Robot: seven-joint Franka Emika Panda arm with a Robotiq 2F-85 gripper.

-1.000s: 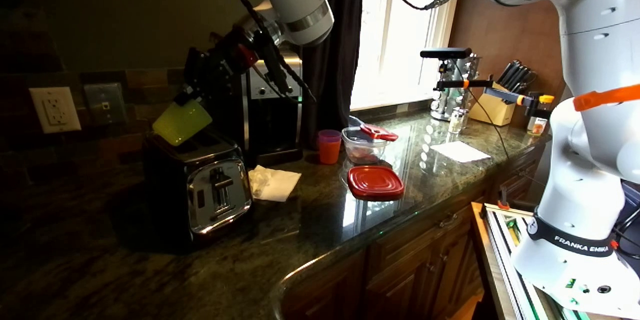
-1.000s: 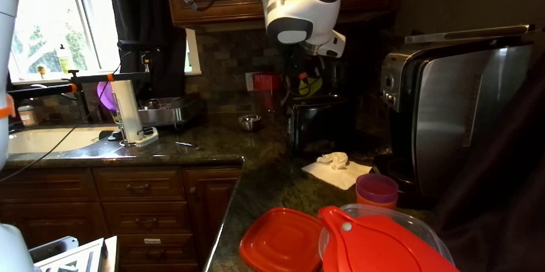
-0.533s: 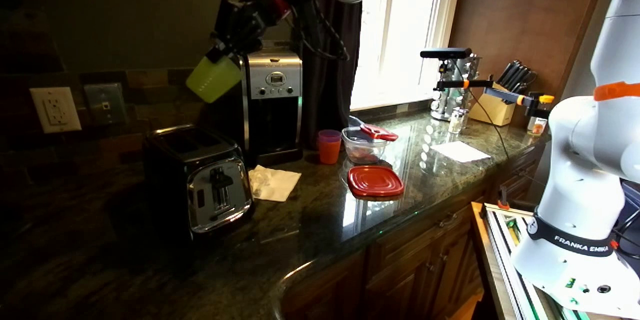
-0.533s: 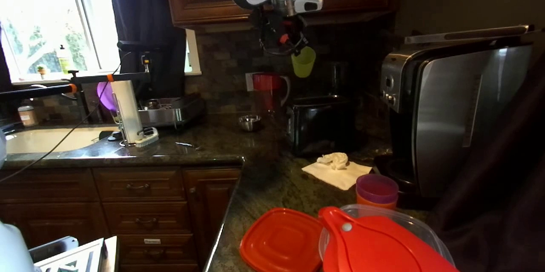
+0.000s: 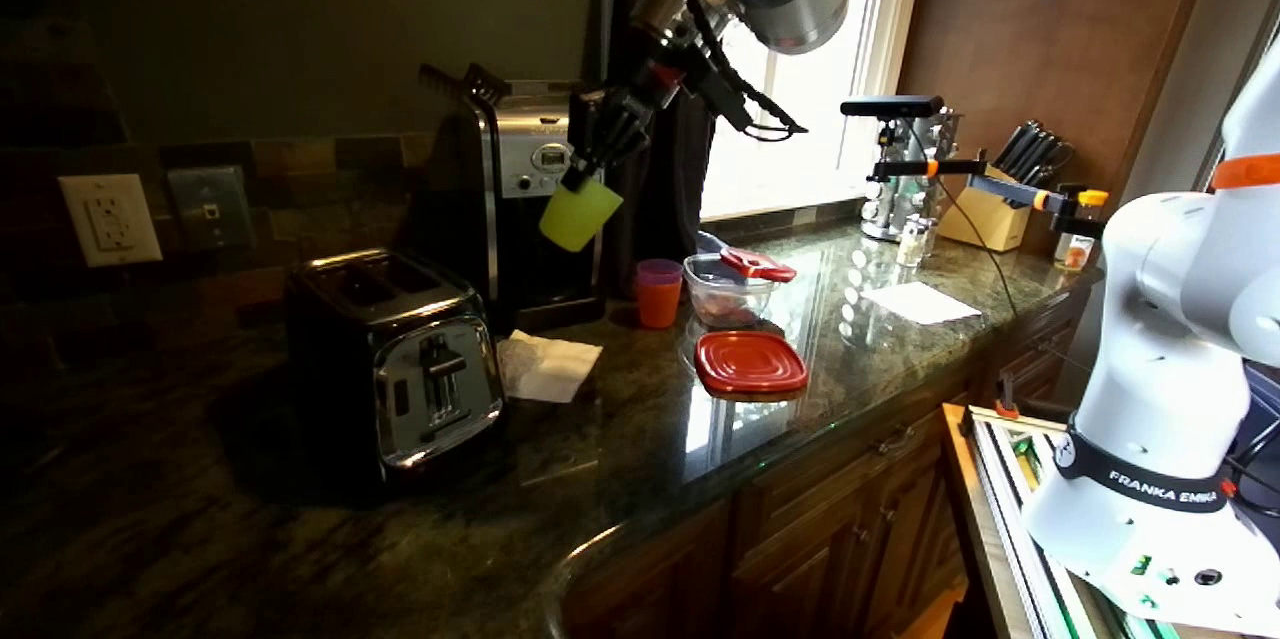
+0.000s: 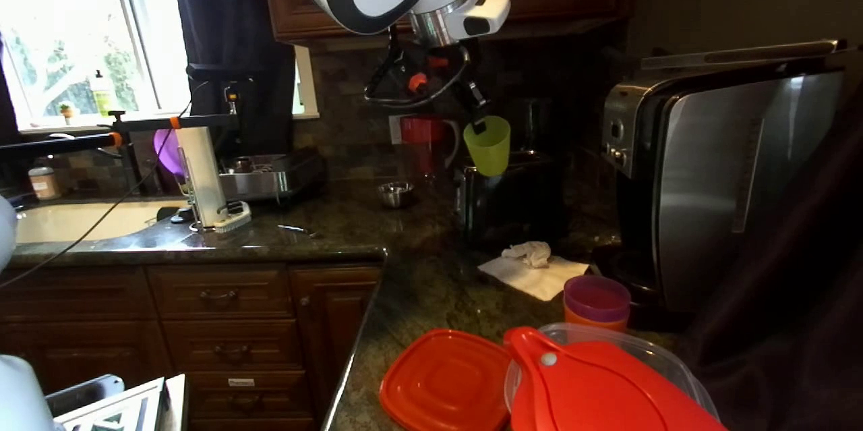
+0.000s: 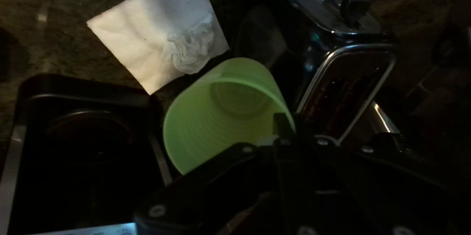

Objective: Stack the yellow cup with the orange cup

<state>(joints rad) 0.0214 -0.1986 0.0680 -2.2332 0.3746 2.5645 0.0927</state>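
The yellow cup point(image 5: 582, 217) hangs tilted in the air in front of the coffee maker in an exterior view; it also shows tilted in an exterior view point(image 6: 491, 153). My gripper point(image 5: 577, 177) is shut on its rim, one finger inside the cup and one outside, as the wrist view shows at the gripper point(image 7: 290, 124) and the cup's open mouth point(image 7: 228, 121). The orange cup point(image 5: 658, 303) stands upright on the counter, below and to the right of the yellow cup there. A purple cup point(image 6: 597, 296) sits nested in the orange cup point(image 6: 593, 322). The orange cup is out of the wrist view.
A toaster point(image 5: 390, 349) stands left of a napkin point(image 5: 553, 369). The coffee maker point(image 5: 545, 249) stands behind the cups. A clear container point(image 5: 725, 299) is right beside the orange cup, with a red lid point(image 5: 750, 362) in front. The counter's edge point(image 6: 350, 357) borders this area.
My gripper first lifts the yellow cup up from above the toaster, then carries it right and down to the coffee maker's front in an exterior view. The orange cup has not moved.
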